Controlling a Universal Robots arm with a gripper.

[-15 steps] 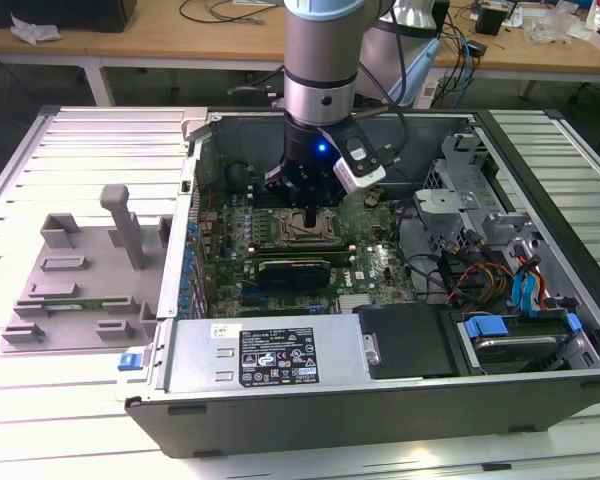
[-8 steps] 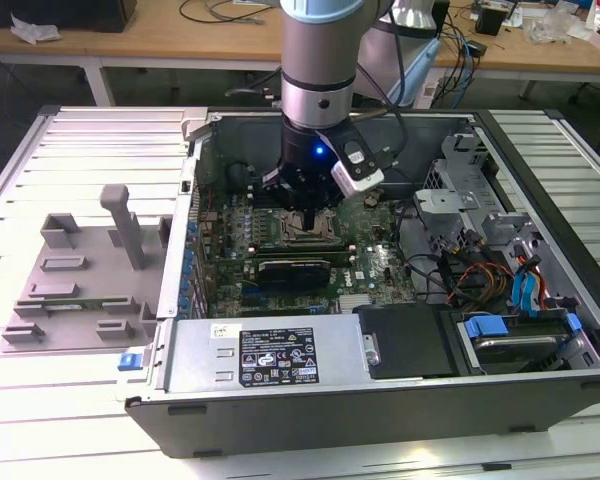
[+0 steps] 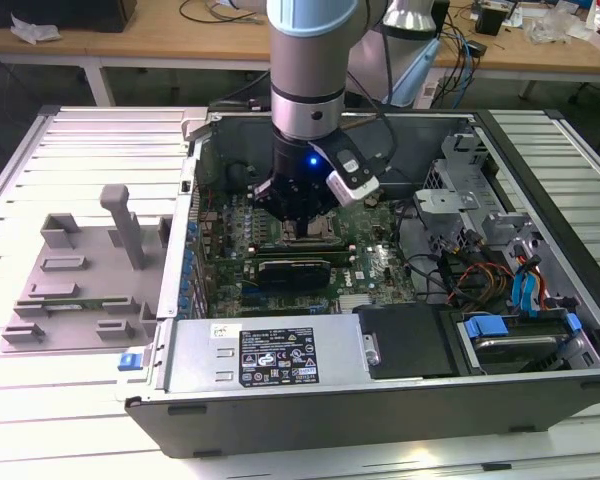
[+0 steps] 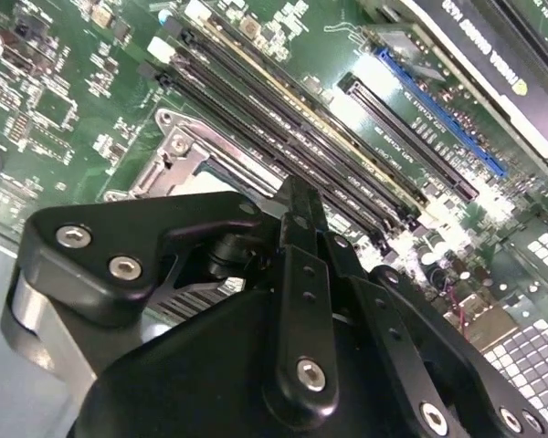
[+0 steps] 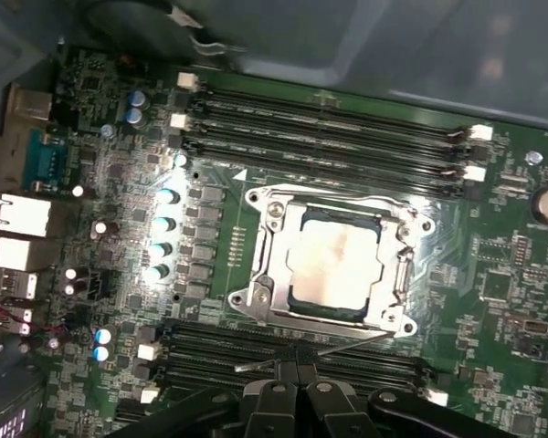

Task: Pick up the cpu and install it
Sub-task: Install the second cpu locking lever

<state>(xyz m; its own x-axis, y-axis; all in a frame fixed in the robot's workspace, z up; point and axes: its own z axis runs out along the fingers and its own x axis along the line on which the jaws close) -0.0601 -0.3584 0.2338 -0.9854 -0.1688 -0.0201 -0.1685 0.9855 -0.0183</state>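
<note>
Shiny metal-topped cpu (image 5: 333, 265) in a bright metal socket frame (image 5: 256, 297); matt black end effector (image 5: 297, 383)

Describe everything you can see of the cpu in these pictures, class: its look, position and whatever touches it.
The cpu is a small flat square with a dull silvery metal top and a darker edge. In the first wrist view it lies flat inside the socket frame on the green motherboard, between rows of memory slots. The metal frame surrounds it on all sides. The hand sits just beside the socket, not touching the chip.
</note>
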